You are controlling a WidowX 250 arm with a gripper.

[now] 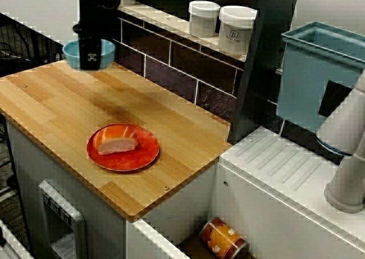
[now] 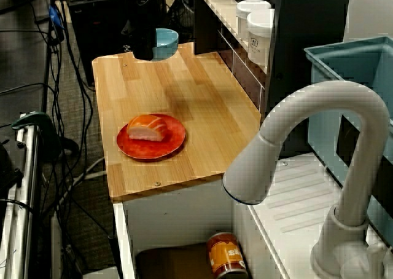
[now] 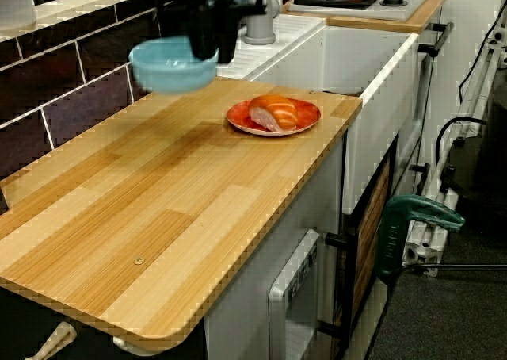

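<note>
The table (image 1: pixel 57 99) is a pale wooden worktop in a toy kitchen. It runs along a wall of dark tiles with a light shelf above them.

In the view across the table toward the tiles, the black end effector (image 1: pixel 90 59) hangs over the far left corner, clenched on the rim of a light-blue bowl (image 1: pixel 69 52). A small white mark shows on the front of its finger, but I cannot read it. In the view along the table toward the stove, the bowl looks to be held just clear of the wood, with a shadow beneath it.

At 4 o'clock from the bowl, well apart from it and near the front edge, lies an orange-red plate (image 1: pixel 145 156). It carries a piece of salmon sushi (image 1: pixel 117 142), orange on top and white below.

Two white lidded jars (image 1: pixel 203 18) stand side by side on the shelf, at 1 o'clock from the plate. The right-hand one bears a small round emblem, too small to read.

At 3 o'clock from the plate:
- a ribbed white drainboard (image 1: pixel 285 168)
- a blue bin (image 1: pixel 308 82) behind the drainboard
- a white faucet (image 2: pixel 319 125)

Down in the basin, at 5 o'clock from the plate, a can (image 1: pixel 222 239) with an orange label lies on its side. Its lettering is blurred.
</note>
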